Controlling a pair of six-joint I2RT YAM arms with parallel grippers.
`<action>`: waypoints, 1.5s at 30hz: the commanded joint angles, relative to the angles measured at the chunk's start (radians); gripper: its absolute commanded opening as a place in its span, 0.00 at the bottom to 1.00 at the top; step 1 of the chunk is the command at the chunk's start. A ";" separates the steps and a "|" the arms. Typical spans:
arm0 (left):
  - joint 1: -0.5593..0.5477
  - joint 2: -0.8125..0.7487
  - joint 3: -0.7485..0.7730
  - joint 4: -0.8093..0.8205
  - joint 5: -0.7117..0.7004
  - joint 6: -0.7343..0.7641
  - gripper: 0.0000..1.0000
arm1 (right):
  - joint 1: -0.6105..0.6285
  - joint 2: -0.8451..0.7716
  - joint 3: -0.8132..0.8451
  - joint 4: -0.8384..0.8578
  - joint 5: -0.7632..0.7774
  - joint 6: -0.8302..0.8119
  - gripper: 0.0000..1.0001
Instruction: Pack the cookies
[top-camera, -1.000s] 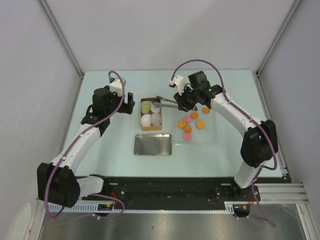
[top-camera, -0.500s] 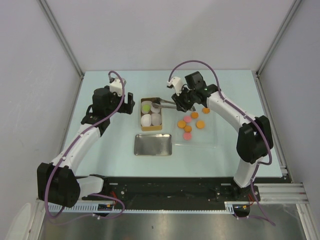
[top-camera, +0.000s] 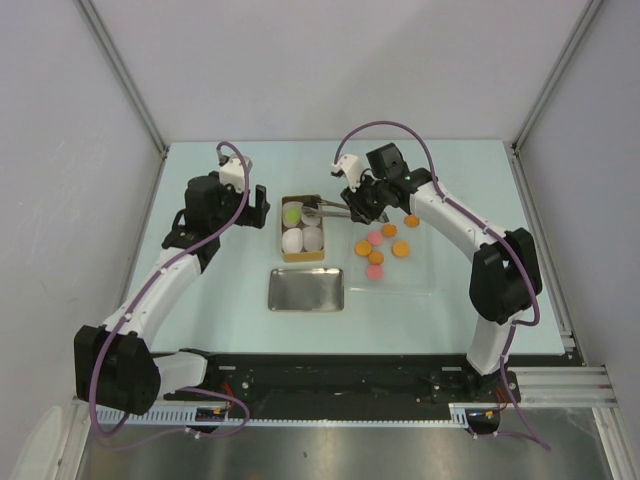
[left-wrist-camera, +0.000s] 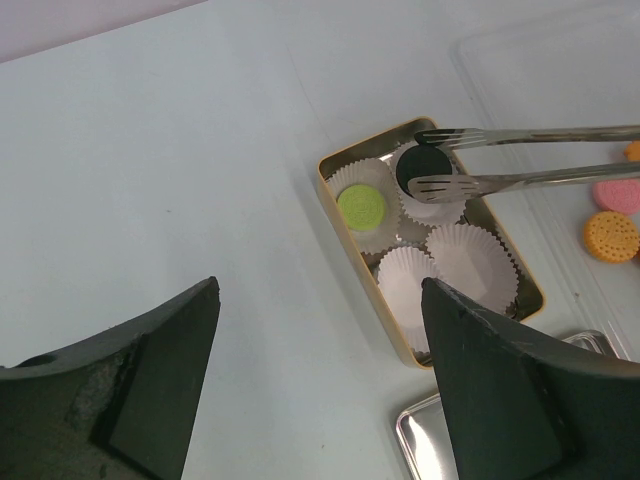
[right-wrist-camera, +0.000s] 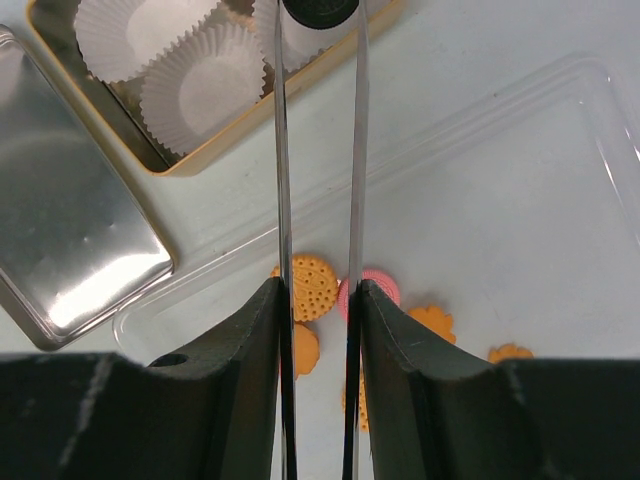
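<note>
My right gripper (top-camera: 362, 205) (right-wrist-camera: 318, 290) is shut on metal tongs (top-camera: 330, 208) (right-wrist-camera: 281, 150). The tong tips flank a black cookie (left-wrist-camera: 422, 168) (right-wrist-camera: 320, 10) at the far right paper cup of the yellow tin (top-camera: 302, 257) (left-wrist-camera: 335, 205). I cannot tell whether the cookie rests in the cup. A green cookie (top-camera: 292, 214) (left-wrist-camera: 361, 206) lies in the far left cup. Orange cookies (top-camera: 400, 248) (right-wrist-camera: 310, 285) and pink cookies (top-camera: 375, 238) (right-wrist-camera: 380, 283) lie on a clear tray (top-camera: 415, 280). My left gripper (top-camera: 258, 208) (left-wrist-camera: 320, 300) is open and empty, left of the tin.
Two empty white paper cups (left-wrist-camera: 470, 258) fill the tin's near half. A shiny metal lid (top-camera: 306, 289) (right-wrist-camera: 70, 240) lies flat in front of the tin. Grey walls close in the table on three sides.
My right arm has carried the tongs and black cookie a little left and lower, over the tin's far right cup. The left arm has not moved.
</note>
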 joint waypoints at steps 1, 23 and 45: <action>0.006 -0.021 -0.005 0.032 0.014 0.003 0.87 | 0.006 0.001 0.044 0.027 0.006 -0.005 0.30; 0.006 -0.029 -0.008 0.029 0.018 0.003 0.87 | 0.008 -0.028 0.024 0.018 0.013 -0.013 0.41; 0.006 -0.034 -0.010 0.027 0.020 0.002 0.87 | 0.008 -0.060 0.001 0.016 0.019 -0.016 0.46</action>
